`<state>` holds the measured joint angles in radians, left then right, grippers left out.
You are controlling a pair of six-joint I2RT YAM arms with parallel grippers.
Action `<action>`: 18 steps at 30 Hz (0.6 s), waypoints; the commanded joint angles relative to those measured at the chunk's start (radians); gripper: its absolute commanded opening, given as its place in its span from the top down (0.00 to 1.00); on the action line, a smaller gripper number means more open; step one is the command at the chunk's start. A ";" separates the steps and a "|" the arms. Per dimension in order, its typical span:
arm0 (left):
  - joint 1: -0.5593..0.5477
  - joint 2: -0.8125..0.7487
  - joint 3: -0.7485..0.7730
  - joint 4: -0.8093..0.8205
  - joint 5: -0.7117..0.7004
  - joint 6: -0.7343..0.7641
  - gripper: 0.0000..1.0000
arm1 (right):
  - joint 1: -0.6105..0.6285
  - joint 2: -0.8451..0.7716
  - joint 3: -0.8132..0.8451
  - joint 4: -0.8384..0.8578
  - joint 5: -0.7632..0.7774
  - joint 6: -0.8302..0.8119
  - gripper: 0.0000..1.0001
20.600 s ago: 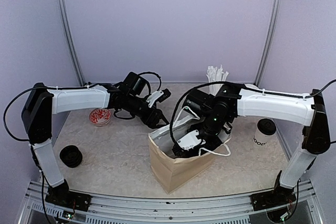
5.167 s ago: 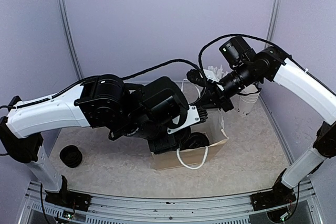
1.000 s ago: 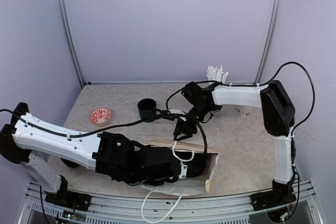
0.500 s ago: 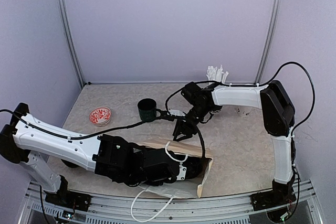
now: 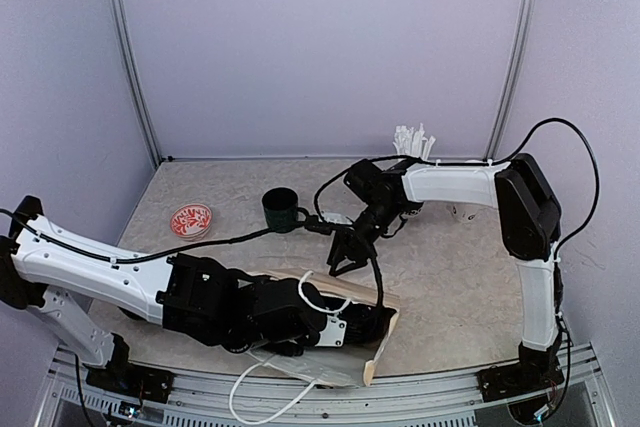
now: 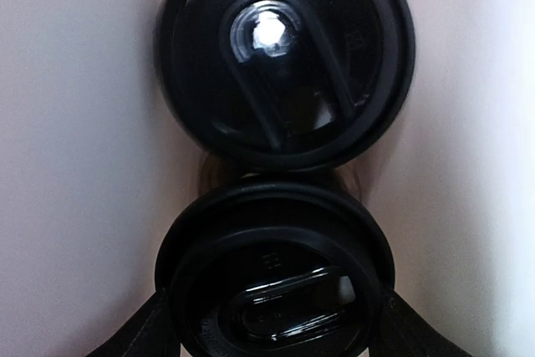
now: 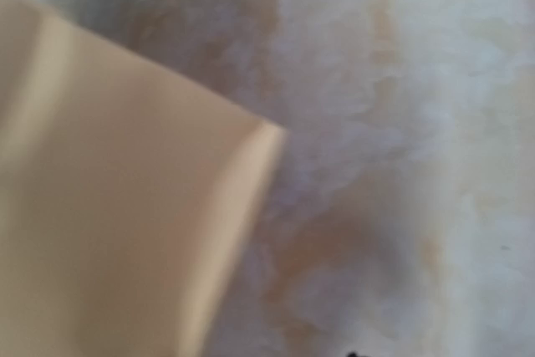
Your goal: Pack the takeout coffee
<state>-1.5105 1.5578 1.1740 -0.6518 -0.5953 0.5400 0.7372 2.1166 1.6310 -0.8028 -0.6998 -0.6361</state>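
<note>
Progress: both takeout coffees are inside the paper bag [image 5: 340, 294]. The left wrist view shows two black lids against tan walls, the far cup [image 6: 280, 48] just above the near cup [image 6: 272, 282], lid rims touching or nearly so. No lidded cup stands out on the worktop [image 5: 470, 277], so loading looks done.

Left to do, by my reading: the bag is not upright. It lies tipped along the near edge of the worktop, one white handle loop hanging over the front. It needs righting, and the left tool needs to let go and come out.

Left arm [image 5: 100, 267]: stretched low and flat along the near edge, wrist buried in the bag mouth. The left tool [image 6: 272, 336] straddles the near cup, dark fingers [image 6: 138, 336] hard against both sides below the lid. It reads as clamped on that cup.

Right arm [image 5: 450, 182]: reaches in from the far right, elbow high, right tool [image 5: 343, 255] angled down just above the bag's upper side. Its own camera shows only a bag corner and marbled worktop, no fingers, so I cannot tell whether it is gripping or loose.

Green mug [image 5: 280, 209] stands apart, untouched.
</note>
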 commanded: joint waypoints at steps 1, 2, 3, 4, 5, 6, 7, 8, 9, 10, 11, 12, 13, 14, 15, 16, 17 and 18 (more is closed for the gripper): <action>0.026 -0.026 -0.037 0.086 0.000 0.019 0.42 | 0.004 0.029 -0.002 -0.072 -0.085 -0.070 0.61; 0.031 -0.021 -0.041 0.088 -0.002 0.017 0.42 | 0.004 0.032 -0.006 -0.072 -0.083 -0.073 0.61; 0.035 -0.017 -0.043 0.090 0.003 0.014 0.42 | 0.004 0.036 -0.011 -0.072 -0.083 -0.076 0.61; 0.040 -0.016 -0.045 0.094 0.012 0.008 0.42 | 0.005 0.039 -0.015 -0.074 -0.085 -0.082 0.61; 0.046 -0.017 -0.043 0.090 0.029 -0.001 0.42 | 0.003 0.044 -0.016 -0.077 -0.092 -0.088 0.61; 0.052 -0.018 -0.038 0.078 0.044 -0.012 0.42 | 0.004 0.049 -0.017 -0.085 -0.101 -0.099 0.61; 0.057 -0.013 -0.030 0.066 0.055 -0.021 0.42 | 0.004 0.054 -0.015 -0.096 -0.115 -0.111 0.61; 0.062 -0.009 -0.017 0.047 0.071 -0.032 0.42 | 0.004 0.059 -0.012 -0.108 -0.129 -0.123 0.61; 0.066 -0.001 -0.001 0.026 0.087 -0.045 0.42 | 0.003 0.064 -0.006 -0.117 -0.138 -0.129 0.61; 0.069 0.005 0.014 0.012 0.095 -0.057 0.42 | 0.003 0.071 0.001 -0.129 -0.149 -0.137 0.61; 0.070 0.012 0.026 0.001 0.108 -0.063 0.42 | 0.003 0.078 0.010 -0.149 -0.161 -0.153 0.61; 0.073 0.015 0.039 -0.003 0.123 -0.074 0.42 | 0.003 0.084 0.021 -0.171 -0.174 -0.169 0.61; 0.079 0.019 0.058 -0.016 0.145 -0.088 0.42 | 0.003 0.091 0.030 -0.194 -0.190 -0.184 0.61; 0.083 0.029 0.078 -0.029 0.160 -0.100 0.42 | 0.004 0.095 0.038 -0.219 -0.206 -0.201 0.61; 0.085 0.035 0.100 -0.042 0.175 -0.110 0.42 | 0.004 0.099 0.043 -0.239 -0.222 -0.216 0.61; 0.086 0.043 0.111 -0.051 0.186 -0.116 0.42 | 0.004 0.104 0.045 -0.259 -0.235 -0.227 0.61; 0.085 0.051 0.123 -0.063 0.198 -0.127 0.42 | 0.004 0.106 0.043 -0.268 -0.242 -0.235 0.61; 0.086 0.057 0.136 -0.079 0.210 -0.137 0.42 | 0.003 0.108 0.040 -0.270 -0.239 -0.236 0.61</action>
<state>-1.4410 1.5845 1.2415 -0.6968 -0.4263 0.4664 0.7296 2.1960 1.6581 -0.9504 -0.8505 -0.8108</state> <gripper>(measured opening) 0.703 0.391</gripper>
